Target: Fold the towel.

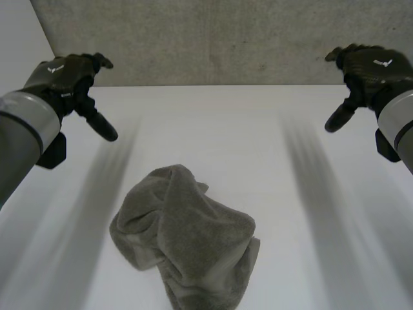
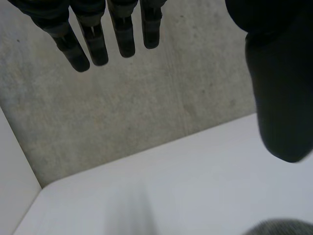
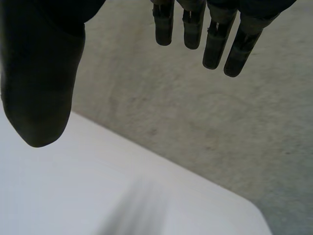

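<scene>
A grey-brown towel (image 1: 184, 239) lies crumpled in a heap on the white table (image 1: 213, 135), near its front edge and a little left of centre. My left hand (image 1: 74, 81) hangs in the air at the far left, well above and behind the towel, with its fingers (image 2: 93, 39) straight and its thumb spread, holding nothing. My right hand (image 1: 368, 74) hovers at the far right at the same height, its fingers (image 3: 215, 39) straight and empty too. An edge of the towel (image 2: 281, 227) peeks in below my left thumb.
A grey concrete wall (image 1: 219, 39) stands behind the table's far edge. A pale side wall (image 1: 19, 39) rises at the left. The table's far right corner (image 3: 254, 210) is rounded, with the grey wall beyond it.
</scene>
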Tool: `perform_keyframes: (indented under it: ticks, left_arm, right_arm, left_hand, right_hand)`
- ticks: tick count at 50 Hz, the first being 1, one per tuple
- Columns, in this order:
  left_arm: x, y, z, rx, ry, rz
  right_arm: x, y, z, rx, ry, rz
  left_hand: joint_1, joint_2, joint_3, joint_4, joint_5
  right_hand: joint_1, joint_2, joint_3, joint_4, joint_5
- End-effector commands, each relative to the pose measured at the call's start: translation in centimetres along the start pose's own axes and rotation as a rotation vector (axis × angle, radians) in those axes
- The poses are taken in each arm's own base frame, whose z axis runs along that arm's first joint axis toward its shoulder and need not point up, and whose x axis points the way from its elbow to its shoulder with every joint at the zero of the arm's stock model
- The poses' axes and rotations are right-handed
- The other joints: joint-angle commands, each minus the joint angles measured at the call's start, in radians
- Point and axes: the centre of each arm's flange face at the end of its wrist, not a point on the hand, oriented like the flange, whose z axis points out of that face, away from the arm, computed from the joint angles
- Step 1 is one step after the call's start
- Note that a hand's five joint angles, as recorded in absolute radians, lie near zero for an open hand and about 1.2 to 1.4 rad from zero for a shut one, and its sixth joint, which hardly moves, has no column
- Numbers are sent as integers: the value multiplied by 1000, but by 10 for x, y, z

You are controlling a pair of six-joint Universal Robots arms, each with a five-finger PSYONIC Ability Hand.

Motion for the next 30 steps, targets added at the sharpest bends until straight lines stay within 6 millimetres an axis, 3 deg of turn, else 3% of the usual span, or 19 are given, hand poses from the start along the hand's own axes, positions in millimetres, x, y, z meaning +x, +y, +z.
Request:
perform_keyframes:
  ticks: [1,3,5,8,10,11,13,17,22,26,30]
  left_arm:
    - [-1,22,-35,-84,18,57]
    - [0,32,-45,-110,37,89]
    - [4,56,-63,-165,107,159]
    - [7,70,-70,-188,149,190]
    - [11,96,-80,-216,220,231]
    - [11,96,-80,-216,221,231]
    - [14,117,-87,-233,267,258]
    - [14,134,-92,-268,284,280]
    - [15,151,-100,-317,298,287]
    - [15,161,-95,-331,297,286]
    - [15,165,-87,-318,294,287]
  right_arm:
    - [-27,26,-30,-142,-286,-88]
    - [-37,36,-40,-170,-383,-100]
    - [-45,43,-49,-180,-461,-108]
    - [-59,57,-69,-198,-599,-130]
    - [-67,63,-79,-198,-670,-143]
    - [-73,70,-86,-201,-720,-162]
    - [-80,77,-92,-201,-764,-180]
    - [-98,91,-107,-181,-842,-223]
    - [-106,101,-113,-176,-879,-232]
    - [-111,108,-116,-192,-901,-231]
    - [-130,122,-127,-204,-980,-249]
  left_hand:
    - [87,82,86,88,-91]
    - [141,135,139,141,-38]
    - [149,144,148,150,-29]
    - [143,138,142,144,-35]
    - [146,141,145,147,-32]
    - [146,141,145,147,-32]
    - [152,147,151,153,-27]
    - [178,173,177,179,0]
    - [208,203,207,209,29]
    - [205,200,204,206,26]
    - [199,194,198,200,20]
  right_hand:
    - [-52,-76,-70,-78,-54]
    - [-52,-76,-70,-78,-54]
    - [-52,-76,-70,-78,-54]
    - [-52,-76,-70,-78,-54]
    - [-52,-76,-70,-78,-54]
    - [-52,-76,-70,-78,-54]
    - [-52,-76,-70,-78,-54]
    - [28,5,11,2,26]
    - [104,81,87,78,103]
    - [122,99,105,96,121]
    - [116,93,99,90,115]
